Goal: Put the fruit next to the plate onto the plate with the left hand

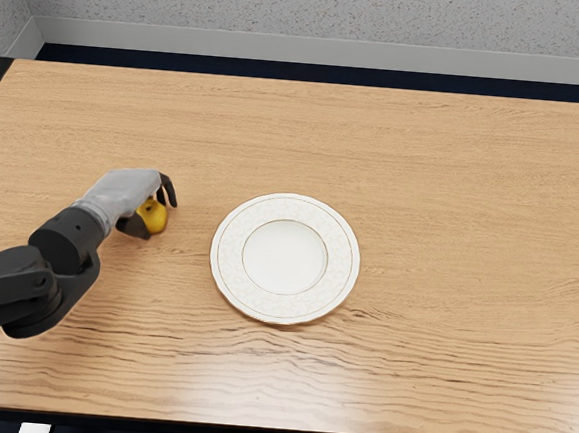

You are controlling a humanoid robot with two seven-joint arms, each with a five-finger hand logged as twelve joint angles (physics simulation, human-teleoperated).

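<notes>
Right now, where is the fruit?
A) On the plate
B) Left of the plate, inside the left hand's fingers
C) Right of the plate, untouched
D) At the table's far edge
B: the fruit is left of the plate, clear of its rim, and the left hand has its fingers curled around it.

The left arm (24, 281) comes in from the near left edge, its dark forearm angled up toward the far right. The grey left hand (129, 196) is palm down, its fingers (167, 189) curled around a yellow fruit (154, 215).
</notes>
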